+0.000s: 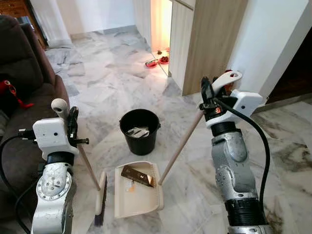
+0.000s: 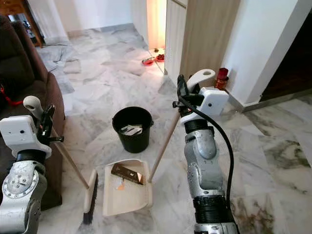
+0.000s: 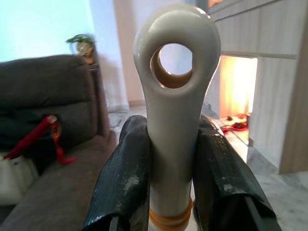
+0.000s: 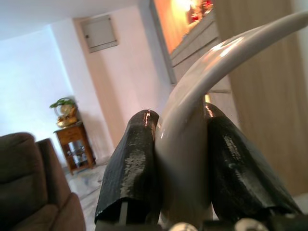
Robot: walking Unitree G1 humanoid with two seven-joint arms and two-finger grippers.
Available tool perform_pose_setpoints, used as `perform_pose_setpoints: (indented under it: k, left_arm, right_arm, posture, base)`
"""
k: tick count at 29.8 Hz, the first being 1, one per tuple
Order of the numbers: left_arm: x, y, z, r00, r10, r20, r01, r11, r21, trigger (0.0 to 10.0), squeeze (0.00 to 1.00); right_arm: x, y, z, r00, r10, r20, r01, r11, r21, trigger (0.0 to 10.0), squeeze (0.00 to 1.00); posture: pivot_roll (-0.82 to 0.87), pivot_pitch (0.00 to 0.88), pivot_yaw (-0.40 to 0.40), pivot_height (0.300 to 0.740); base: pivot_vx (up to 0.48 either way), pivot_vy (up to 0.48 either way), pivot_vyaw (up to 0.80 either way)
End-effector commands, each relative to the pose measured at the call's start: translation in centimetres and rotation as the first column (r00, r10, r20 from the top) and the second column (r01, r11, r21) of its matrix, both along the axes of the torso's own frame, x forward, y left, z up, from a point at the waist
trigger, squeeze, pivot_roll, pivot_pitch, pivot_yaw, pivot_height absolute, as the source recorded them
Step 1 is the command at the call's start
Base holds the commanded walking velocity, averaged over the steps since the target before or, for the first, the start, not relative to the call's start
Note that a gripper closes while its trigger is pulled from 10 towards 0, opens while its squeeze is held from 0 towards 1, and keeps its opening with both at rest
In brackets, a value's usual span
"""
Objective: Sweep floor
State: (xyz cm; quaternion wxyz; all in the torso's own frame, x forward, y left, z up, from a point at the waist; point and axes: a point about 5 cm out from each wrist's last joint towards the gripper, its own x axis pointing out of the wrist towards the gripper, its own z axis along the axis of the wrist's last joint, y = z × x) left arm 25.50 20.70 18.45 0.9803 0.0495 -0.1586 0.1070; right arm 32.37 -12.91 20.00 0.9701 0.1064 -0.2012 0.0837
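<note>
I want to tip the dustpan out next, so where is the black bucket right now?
The black bucket stands on the marble floor straight ahead of the robot, just beyond the cream dustpan, between the two handles.

The dustpan [image 1: 139,195] lies on the floor [image 1: 112,78] directly before the robot, with debris [image 1: 136,175] in it. The broom head [image 1: 101,199] stands just left of the dustpan. The bucket [image 1: 140,130] sits behind the dustpan, scraps inside. A sofa [image 1: 24,92] runs along the left. A cabinet [image 1: 204,44] stands behind and right of the bucket.
</note>
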Motion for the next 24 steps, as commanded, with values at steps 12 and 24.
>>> perform_pose_setpoints:
  k: [12,24]
  left_arm:
    - [-0.3,0.4,0.8,0.999,0.028,0.038,-0.029,0.999,0.025,10.0,0.00]
    - [-0.1,-0.2,0.4,0.999,-0.035,0.010,0.034,0.999,0.028,10.0,0.00]
  right_arm:
    - [-0.3,0.2,3.9,0.984,-0.028,0.174,0.016,0.997,0.069,10.0,0.00]
    - [-0.5,0.2,6.7,0.959,-0.054,0.278,0.029,0.995,0.093,10.0,0.00]
  posture:
    - [0.04,0.044,0.057,0.740]
    - [0.04,0.041,0.053,0.740]
  base:
    - [0.121,0.269,0.05]
    - [0.181,0.248,0.00]
